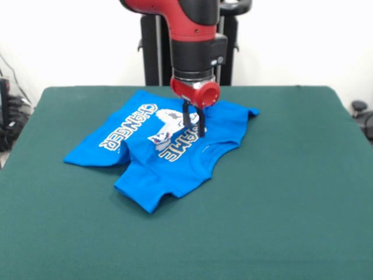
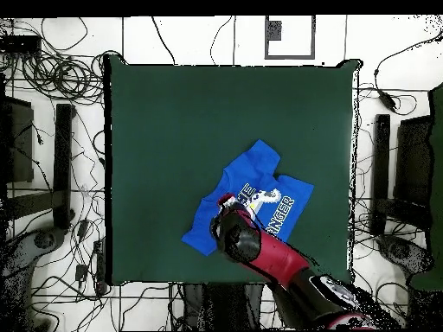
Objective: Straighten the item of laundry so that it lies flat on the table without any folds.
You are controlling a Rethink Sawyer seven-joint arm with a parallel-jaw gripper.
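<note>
Claw [image 1: 194, 121] fingers slightly parted over the rumpled blue T-shirt [image 1: 163, 149].

The red and black arm [image 1: 192, 35] reaches straight down; its gripper [image 1: 194, 121] points downward (fingers a narrow gap apart, nothing between them).

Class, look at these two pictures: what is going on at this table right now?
A red and black robot arm reaches down over a blue T-shirt on the green table. Its gripper is at the shirt's printed middle, fingers slightly apart; whether it grips cloth cannot be told. The shirt is not flat: it lies mostly spread out, with a few wrinkles, toward the robot's side of the table.
</note>
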